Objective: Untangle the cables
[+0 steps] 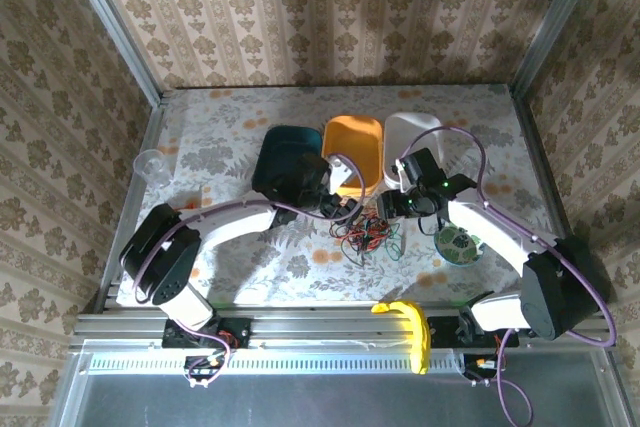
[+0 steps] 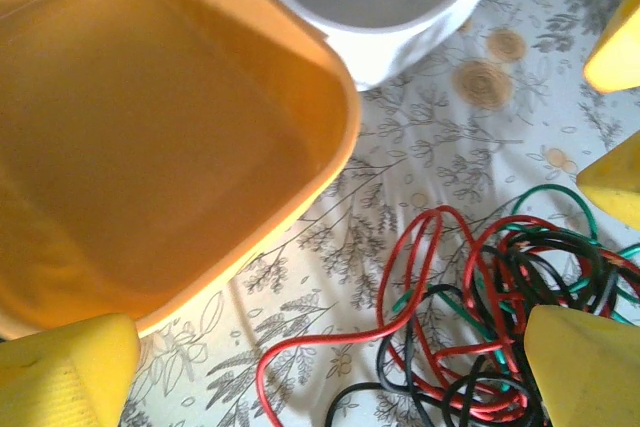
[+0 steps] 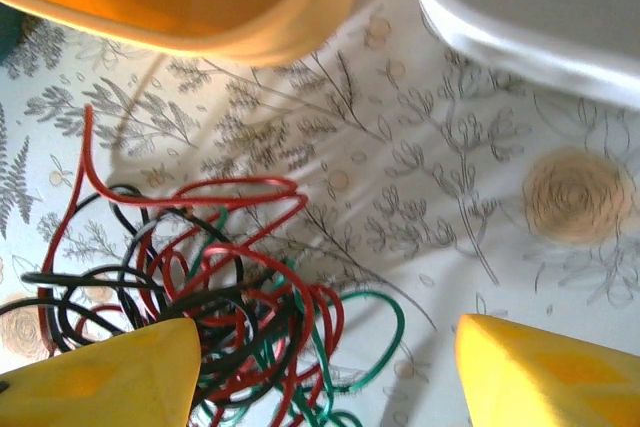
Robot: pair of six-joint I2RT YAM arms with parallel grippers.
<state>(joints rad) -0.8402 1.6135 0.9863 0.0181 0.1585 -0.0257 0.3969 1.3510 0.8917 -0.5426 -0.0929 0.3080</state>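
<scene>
The cables [image 3: 220, 307], black, red and green, lay in one knotted heap with no strand drawn free, so I judged the untangling all left to do. The right pincer [image 3: 325, 347] stood spread, one finger over the heap's edge, pinching nothing. The left pincer [image 2: 328, 347] gaped wide, the heap crowding one finger.

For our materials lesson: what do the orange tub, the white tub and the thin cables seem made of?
Orange tub: likely moulded plastic, smooth, slightly glossy. White tub: probably the same, sheen on rim. Cables: apparently wire in shiny plastic sheathing.
</scene>
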